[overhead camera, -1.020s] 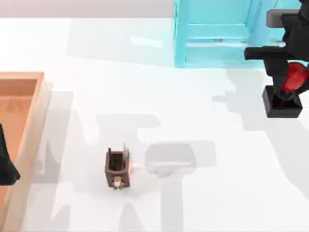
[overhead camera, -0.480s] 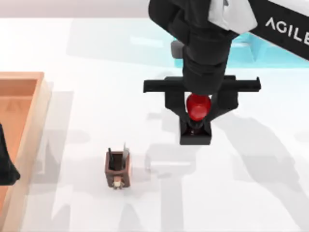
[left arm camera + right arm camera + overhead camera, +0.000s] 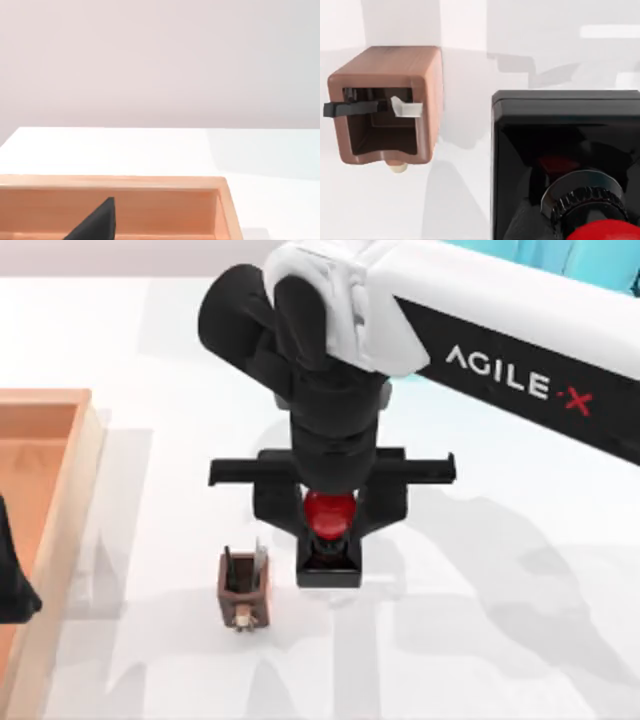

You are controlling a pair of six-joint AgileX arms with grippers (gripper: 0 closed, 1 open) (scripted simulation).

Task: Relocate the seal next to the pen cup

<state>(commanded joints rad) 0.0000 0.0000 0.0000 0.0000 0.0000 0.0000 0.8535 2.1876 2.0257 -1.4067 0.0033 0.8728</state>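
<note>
A small brown wooden pen cup (image 3: pixel 244 590) is standing on the white desk (image 3: pixel 480 640) toward its near edge, somewhat left of the middle, with a black and a white pen poking out of its open top and a tiny pale figure on its front face. Just beside it on the right, apart from it by a narrow gap, the seal (image 3: pixel 329 540) is sitting in the right gripper (image 3: pixel 330 518), which is pinching the glossy red knob between its two black fingers while the black square base is hanging below; whether the base is touching the desk cannot be told. In the right wrist view the pen cup (image 3: pixel 387 107) and the seal's black base (image 3: pixel 565 165) are appearing side by side with bare desk between them. The white AgileX arm is reaching in from the far right corner. At the desk's left edge an orange-brown wooden tray (image 3: pixel 62 510) is lying, with the parked left gripper (image 3: pixel 12 580) over it, its jaw state not discernible.
</note>
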